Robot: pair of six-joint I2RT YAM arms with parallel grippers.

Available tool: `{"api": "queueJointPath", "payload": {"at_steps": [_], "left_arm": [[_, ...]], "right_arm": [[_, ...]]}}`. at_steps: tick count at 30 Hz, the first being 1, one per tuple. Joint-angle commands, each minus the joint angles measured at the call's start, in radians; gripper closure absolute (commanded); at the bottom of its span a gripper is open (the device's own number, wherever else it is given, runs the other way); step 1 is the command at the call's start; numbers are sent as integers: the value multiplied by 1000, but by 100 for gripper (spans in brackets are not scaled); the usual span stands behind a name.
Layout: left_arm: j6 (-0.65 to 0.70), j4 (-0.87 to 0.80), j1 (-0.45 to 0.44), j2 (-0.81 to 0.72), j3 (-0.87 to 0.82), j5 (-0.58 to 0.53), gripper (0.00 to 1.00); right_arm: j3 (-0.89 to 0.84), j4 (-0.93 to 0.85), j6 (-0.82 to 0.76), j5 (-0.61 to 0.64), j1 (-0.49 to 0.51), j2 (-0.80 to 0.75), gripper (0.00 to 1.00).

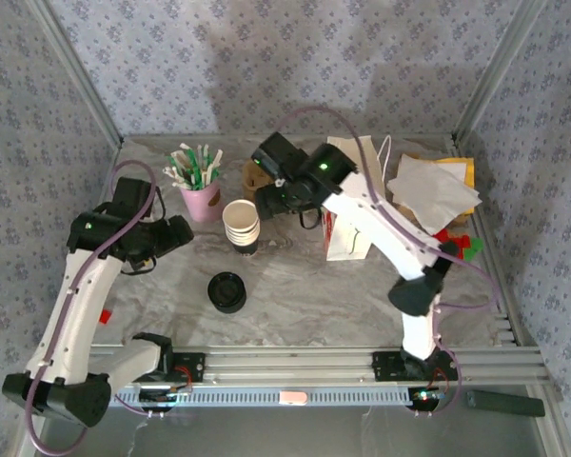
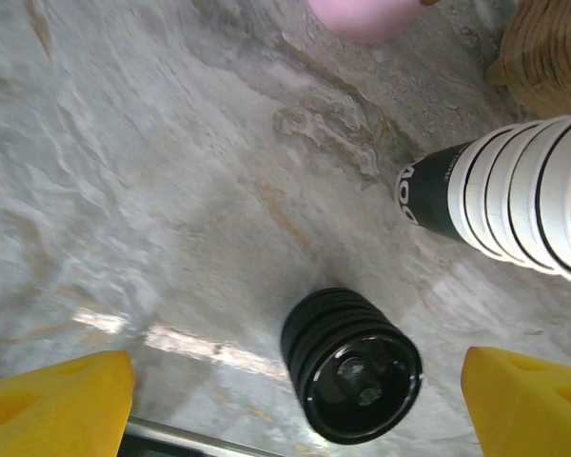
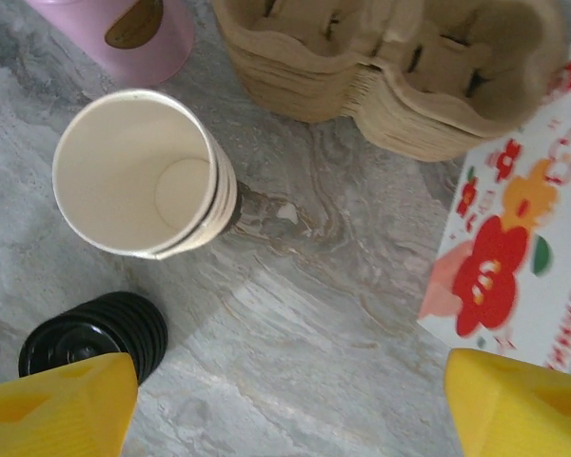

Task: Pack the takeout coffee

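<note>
- The left gripper [image 2: 293, 405] gapes empty over the pile of black lids [image 2: 352, 367], on the robot's side of the cup stack [image 3: 138, 176].
- The right gripper [image 3: 287, 405], equally spread and empty, hovers just beside that stack.
- The takeout coffee's place cannot be told; likely best: peel one cup straight up.

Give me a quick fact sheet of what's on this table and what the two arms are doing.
Paper cups: white lidless stack, upright, mid-table
Black lids: low pile, nearer the arms than the cups
Pink cup: holds green-and-white sticks, left of the paper cups
Cup carriers: cardboard stack behind the cups
Paper bag: white, flower print, right of the cups
Left tool: open, empty
Right tool: open, empty
</note>
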Motion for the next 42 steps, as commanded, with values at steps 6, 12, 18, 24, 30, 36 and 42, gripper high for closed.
{"api": "queueJointPath", "payload": {"at_steps": [6, 12, 18, 24, 30, 36, 42], "left_arm": [[-55, 210, 78, -64, -120, 176, 10], [-37, 260, 79, -144, -215, 162, 9], [-12, 280, 79, -205, -273, 162, 8], [-11, 294, 70, -206, -280, 186, 8], [-15, 318, 64, -181, -274, 200, 7], [-16, 285, 65, -202, -253, 178, 6], [-41, 274, 64, -211, -244, 165, 6]], "right_arm": [[164, 29, 139, -108, -46, 222, 25], [232, 38, 173, -81, -63, 353, 40], [311, 26, 172, -52, -66, 436, 54], [315, 28, 144, 6, -54, 430, 67], [313, 17, 123, 22, -39, 419, 70], [311, 25, 80, 23, -30, 401, 74], [299, 20, 40, 28, -21, 378, 74]]}}
